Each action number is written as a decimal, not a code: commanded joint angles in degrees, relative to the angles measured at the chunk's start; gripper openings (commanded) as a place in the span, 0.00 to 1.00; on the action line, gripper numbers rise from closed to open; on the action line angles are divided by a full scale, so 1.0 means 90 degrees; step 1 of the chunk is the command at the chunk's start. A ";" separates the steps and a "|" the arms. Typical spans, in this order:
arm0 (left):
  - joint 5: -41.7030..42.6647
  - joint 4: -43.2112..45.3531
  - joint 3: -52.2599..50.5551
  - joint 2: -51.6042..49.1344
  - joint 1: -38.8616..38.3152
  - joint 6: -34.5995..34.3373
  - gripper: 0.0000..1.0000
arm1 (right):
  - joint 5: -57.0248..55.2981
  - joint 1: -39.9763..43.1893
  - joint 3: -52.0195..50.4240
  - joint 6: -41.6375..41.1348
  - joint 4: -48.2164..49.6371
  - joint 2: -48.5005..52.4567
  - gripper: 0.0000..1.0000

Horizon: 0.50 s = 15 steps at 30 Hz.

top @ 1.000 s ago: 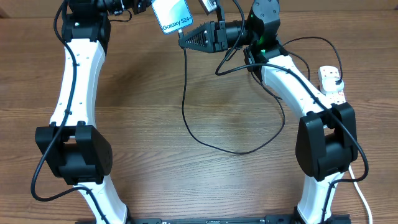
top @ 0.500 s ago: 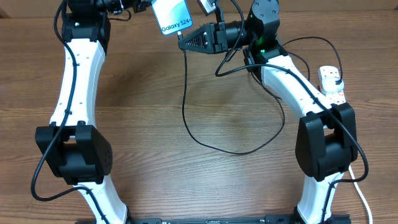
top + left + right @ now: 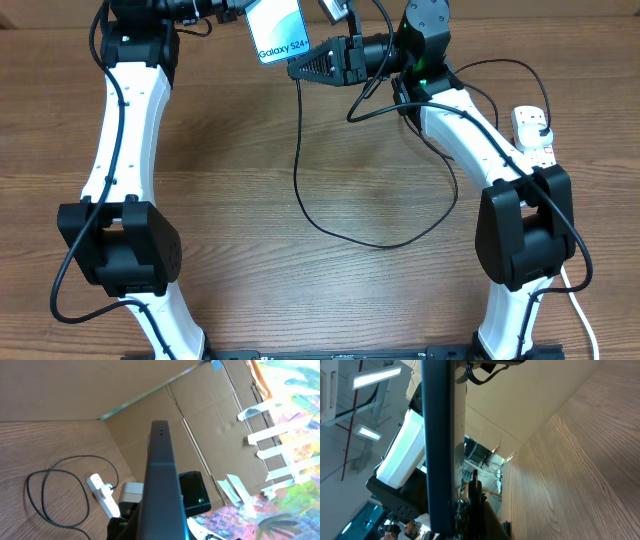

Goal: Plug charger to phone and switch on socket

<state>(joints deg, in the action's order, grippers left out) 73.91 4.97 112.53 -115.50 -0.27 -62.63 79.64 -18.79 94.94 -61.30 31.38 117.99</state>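
Left tool (image 3: 238,10) clamped on the slim rectangular smartphone with light blue screen (image 3: 278,30), held tilted in the air at the far edge of the brown wooden table (image 3: 230,200); edge-on in both wrist views. Right tool (image 3: 294,68) narrow, pinching the tip end of the long thin black cable (image 3: 380,245) just below the smartphone's lower edge; tip-to-port contact not resolvable. Cable loops across the table. White elongated power strip (image 3: 533,135) lies at the right, well apart.

Left gripper (image 3: 243,11) clamps the phone (image 3: 278,30) aloft; right gripper (image 3: 293,69), closed on the charger (image 3: 296,140), points at the phone's lower edge.
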 commanded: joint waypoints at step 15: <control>-0.0763 0.0053 0.0109 0.0131 0.0216 -0.0027 0.04 | 0.0039 0.0002 0.0126 0.0000 -0.0019 -0.0265 0.04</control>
<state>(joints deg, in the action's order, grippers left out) 68.45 4.75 112.53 -115.50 0.91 -62.65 79.07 -18.79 94.94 -61.30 31.20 117.99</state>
